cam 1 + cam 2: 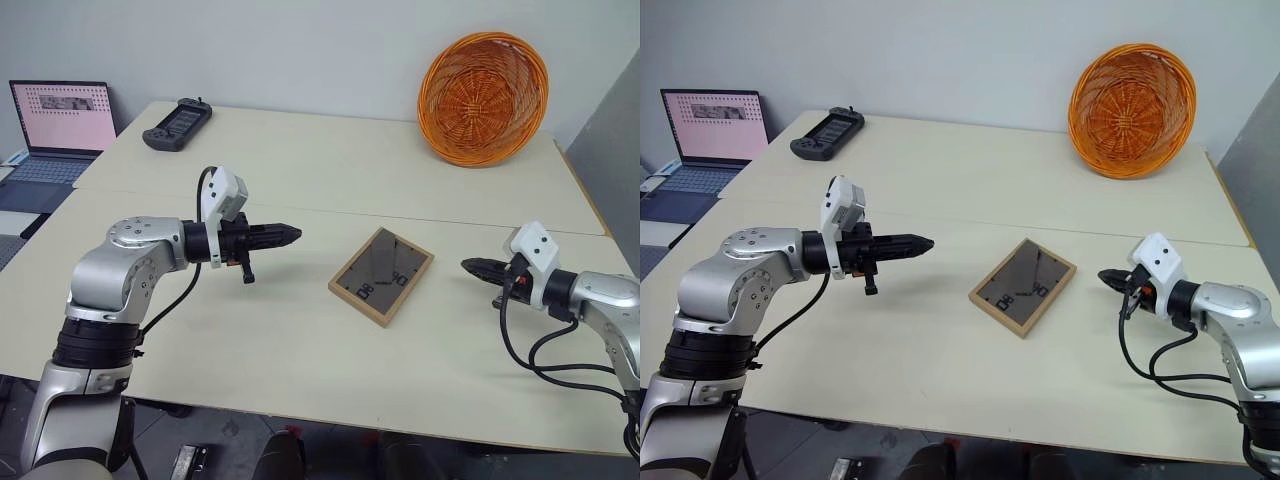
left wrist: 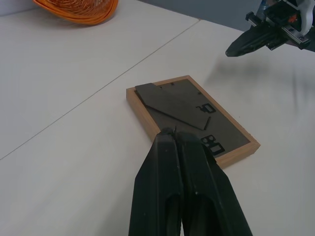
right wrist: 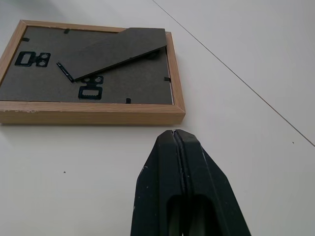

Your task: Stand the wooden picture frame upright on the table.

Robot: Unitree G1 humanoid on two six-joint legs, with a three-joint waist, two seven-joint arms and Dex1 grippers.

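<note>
1. Left eye view: the wooden picture frame lies flat, back side up, on the table, on the near side of the seam line; it serves as the landmark here.
2. Left of the frame, the left gripper hangs above the table, well apart from the frame, its fingers pressed together and holding nothing. It points toward the frame's left edge.
3. On the frame's grey back the fold-out stand lies slightly raised at its free tip; the left wrist view shows the same.
4. Right of the frame, the right gripper hovers near the frame's right edge, fingers also pressed together, empty.
5. Judgement: the step in hand is the approach. To do it well, one gripper should spread its fingers and take a long wooden edge, while the other steadies the opposite edge.
6. Swing the stand fully out before tipping the frame up, or it will likely fall back.
7. Lift slowly; the light frame may slide on the smooth table.
</note>
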